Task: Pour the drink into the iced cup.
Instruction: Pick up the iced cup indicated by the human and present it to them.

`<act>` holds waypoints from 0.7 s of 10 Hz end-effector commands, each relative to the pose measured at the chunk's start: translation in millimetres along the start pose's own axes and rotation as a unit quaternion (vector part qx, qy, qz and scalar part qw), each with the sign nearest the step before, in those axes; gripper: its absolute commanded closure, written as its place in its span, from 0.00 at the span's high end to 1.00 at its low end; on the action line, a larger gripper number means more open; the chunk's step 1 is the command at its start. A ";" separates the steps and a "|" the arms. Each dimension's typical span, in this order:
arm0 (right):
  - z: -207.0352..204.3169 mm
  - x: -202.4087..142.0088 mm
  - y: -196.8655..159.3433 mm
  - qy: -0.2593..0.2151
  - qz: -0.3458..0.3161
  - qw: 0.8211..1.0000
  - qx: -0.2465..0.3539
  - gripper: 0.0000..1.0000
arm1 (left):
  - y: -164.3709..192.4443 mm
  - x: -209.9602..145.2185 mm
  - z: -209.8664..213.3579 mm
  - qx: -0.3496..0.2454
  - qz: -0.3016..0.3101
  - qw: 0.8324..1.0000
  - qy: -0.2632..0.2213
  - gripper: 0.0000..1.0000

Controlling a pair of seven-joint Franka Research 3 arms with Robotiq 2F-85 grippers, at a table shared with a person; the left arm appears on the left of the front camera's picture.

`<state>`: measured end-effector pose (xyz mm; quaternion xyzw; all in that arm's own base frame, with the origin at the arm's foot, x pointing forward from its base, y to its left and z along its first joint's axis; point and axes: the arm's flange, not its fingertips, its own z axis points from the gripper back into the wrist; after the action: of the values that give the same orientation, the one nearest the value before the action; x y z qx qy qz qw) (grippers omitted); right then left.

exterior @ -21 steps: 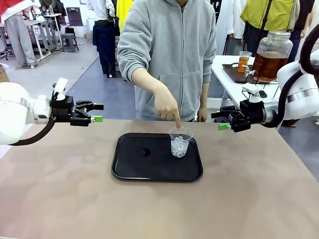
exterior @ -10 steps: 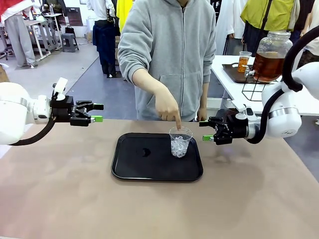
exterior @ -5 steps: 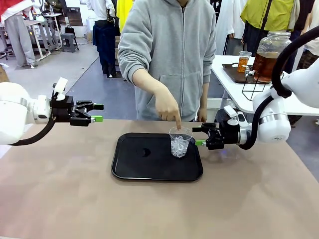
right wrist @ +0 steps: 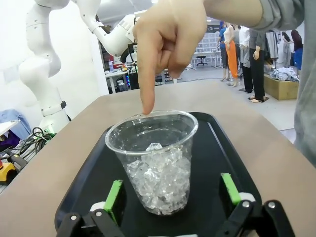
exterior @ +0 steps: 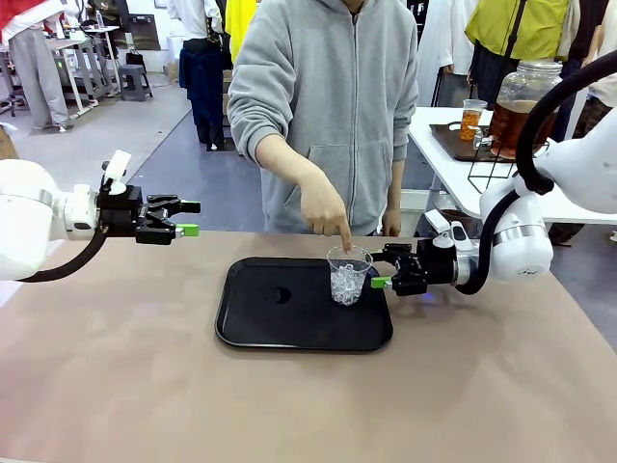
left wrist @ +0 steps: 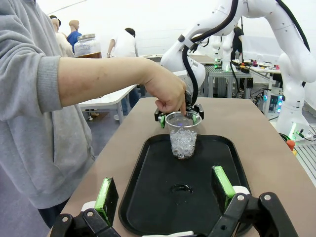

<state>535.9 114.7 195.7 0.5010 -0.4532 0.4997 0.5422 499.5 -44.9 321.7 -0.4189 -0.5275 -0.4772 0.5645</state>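
One clear plastic iced cup (exterior: 348,275), packed with chunky ice, stands on one glossy black round-cornered tray (exterior: 260,328), at the tray edge nearest the right claw (exterior: 383,266). That claw is spread wide, with its green pads just beside the cup and gripping nothing. A person's hand (exterior: 323,207) points one finger down at the rim. The left claw (exterior: 189,218), also spread and empty, hovers well apart over bare matte tan surface (exterior: 116,386). The drink (exterior: 503,121) is amber in one big round glass jar (exterior: 540,77), well behind the right claw.
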 end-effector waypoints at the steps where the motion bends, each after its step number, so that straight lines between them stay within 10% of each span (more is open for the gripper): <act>1: -10.5 -0.1 -5.4 -0.001 0.008 1.000 -0.004 1.00 | 0.3 2.2 -0.2 -0.002 0.001 1.000 -0.001 1.00; 7: -26.4 -3.5 -3.7 0.007 -0.005 1.000 0.026 1.00 | 0.3 2.2 -0.2 -0.002 0.001 1.000 -0.001 1.00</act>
<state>532.9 135.1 190.0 0.5127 -0.4419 0.5076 0.5331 499.5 -44.9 321.7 -0.4189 -0.5275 -0.4772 0.5645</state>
